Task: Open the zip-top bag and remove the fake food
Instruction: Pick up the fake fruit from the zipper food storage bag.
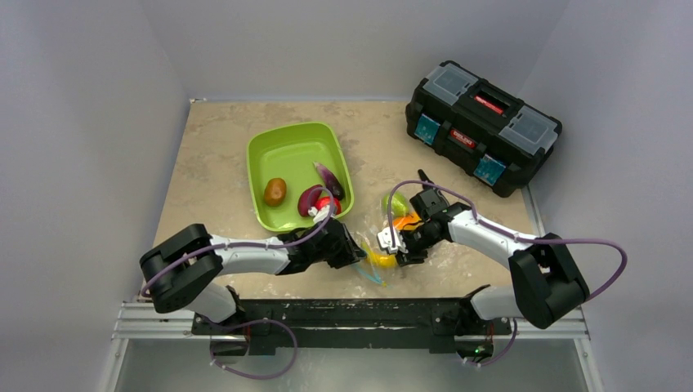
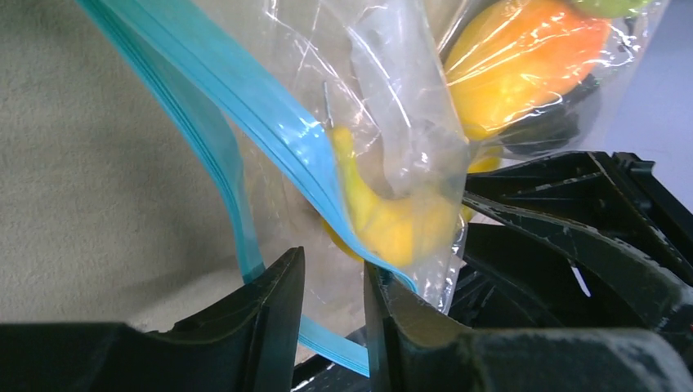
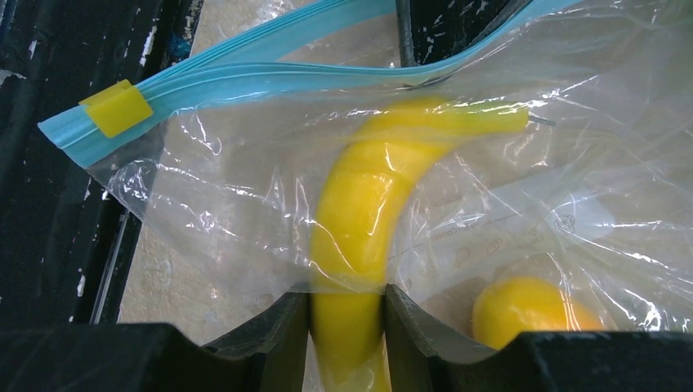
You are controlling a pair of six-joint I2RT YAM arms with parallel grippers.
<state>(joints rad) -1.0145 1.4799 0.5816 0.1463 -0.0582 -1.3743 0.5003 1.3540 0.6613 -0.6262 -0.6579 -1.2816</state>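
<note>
- Zip-top bag (image 1: 369,263) lies crumpled between the two claws in the overhead view, with the left claw (image 1: 358,251) on one side and the right claw (image 1: 392,242) on the other. A green tray (image 1: 286,147) holding a kiwi (image 1: 274,191) and an eggplant (image 1: 310,198) sits beyond the left claw.
- Left wrist view: the left claw (image 2: 331,314) is part open at the bag's mouth. The teal zipper strip (image 2: 245,106) runs up and away from its fingers, and a banana (image 2: 392,220) and an orange piece (image 2: 515,65) sit inside the bag just ahead.
- Right wrist view: the right claw (image 3: 347,331) clamps the banana's near end. The fruit curves ahead toward the zipper strip, whose yellow slider (image 3: 120,108) lies ahead and to the left.
</note>
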